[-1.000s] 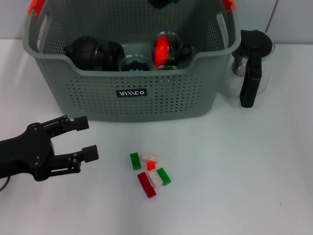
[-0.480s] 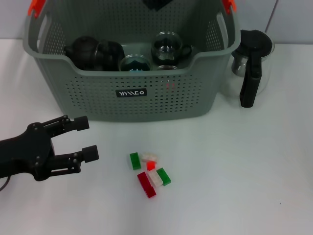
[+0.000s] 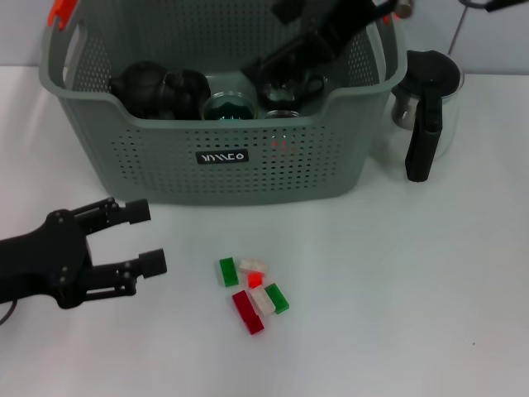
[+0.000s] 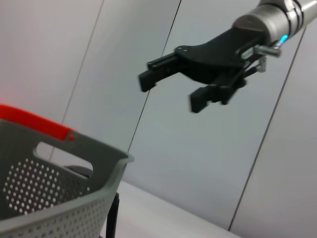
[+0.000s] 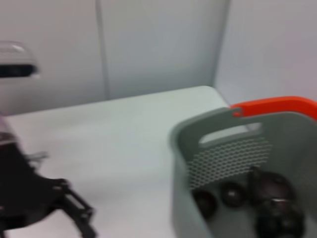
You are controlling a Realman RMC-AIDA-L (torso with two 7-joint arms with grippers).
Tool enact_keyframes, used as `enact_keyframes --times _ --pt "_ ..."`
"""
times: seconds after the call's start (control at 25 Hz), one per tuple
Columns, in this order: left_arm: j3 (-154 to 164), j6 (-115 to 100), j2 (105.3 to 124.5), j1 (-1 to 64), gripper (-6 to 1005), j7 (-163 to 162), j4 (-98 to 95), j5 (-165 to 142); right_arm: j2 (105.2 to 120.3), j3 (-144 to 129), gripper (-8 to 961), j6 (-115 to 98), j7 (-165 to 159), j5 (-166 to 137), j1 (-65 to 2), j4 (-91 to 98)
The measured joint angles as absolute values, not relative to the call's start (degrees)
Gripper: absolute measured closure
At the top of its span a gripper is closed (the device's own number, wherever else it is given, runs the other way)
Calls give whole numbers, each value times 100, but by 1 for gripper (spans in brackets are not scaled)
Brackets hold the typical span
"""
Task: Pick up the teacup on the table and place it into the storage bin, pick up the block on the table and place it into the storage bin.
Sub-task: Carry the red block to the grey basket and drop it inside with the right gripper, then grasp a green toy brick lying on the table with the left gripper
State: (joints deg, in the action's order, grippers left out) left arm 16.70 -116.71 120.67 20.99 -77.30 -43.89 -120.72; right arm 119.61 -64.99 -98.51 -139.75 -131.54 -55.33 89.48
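Note:
The grey-green storage bin stands at the back of the table, and its orange-clipped corner also shows in the wrist views. Inside it are a glass teacup, a black teapot and other dark cups. My right gripper hangs open over the bin's right half with nothing held; the left wrist view shows it in the air. Small red, green and white blocks lie in a cluster in front of the bin. My left gripper rests open to the left of them.
A glass pitcher with a black handle stands just right of the bin. White table stretches in front and to the right. The left gripper also appears low in the right wrist view.
My right gripper has moved into view over the bin, where only its tip showed before. The red object falling past the teacup has dropped into the bin. The left arm and blocks have not moved.

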Motion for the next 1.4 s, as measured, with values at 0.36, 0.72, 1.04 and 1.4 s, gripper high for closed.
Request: enact_keyframes --times 0.36,0.72,1.04,1.4 --pt "2076 -11576 12073 2210 121 -7751 -4408 -12335 11854 -5687 51 -10571 -13868 -11676 -4953 8918" --pt "2532 -11133 12064 2515 122 -7695 -4382 -12405 11803 -5410 51 -10967 -13172 -11006 -3994 8804" --pt "2857 -10886 11975 2796 121 -7761 -4514 -12567 11802 -4984 52 -11103 -12790 -10733 -3838 8283" --pt "2964 -10388 11846 3160 122 -7780 -4518 -13134 11645 -5152 52 -11346 -12836 -10776 -3893 8070"
